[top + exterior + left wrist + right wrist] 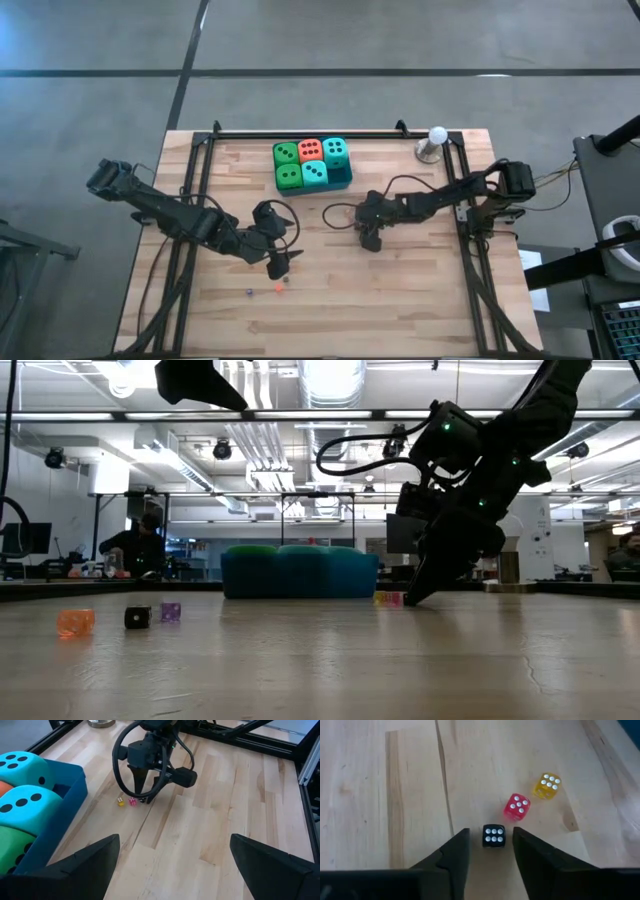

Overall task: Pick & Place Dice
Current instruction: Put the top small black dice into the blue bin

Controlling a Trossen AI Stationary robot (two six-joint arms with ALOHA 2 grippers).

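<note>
Five soft dice sit in the blue tray [345, 181] near the far edge: two green [287, 154], two teal [335, 150], one orange-red [310, 150]. My right gripper [491, 831] is open and points down at the table's middle. Its fingers stand on either side of a tiny black die [493, 835] without touching it. A tiny pink die [517, 807] and a yellow one [546, 786] lie just beyond. My left gripper [277, 265] hovers open left of centre, facing the right gripper [145, 795].
Three more tiny dice lie near the left gripper: orange [75, 622], black [137, 617] and purple [171, 611]. A white ball on a metal stand [436, 142] stands at the far right. Black rails [330, 134] frame the table. Bare wood lies toward the near edge.
</note>
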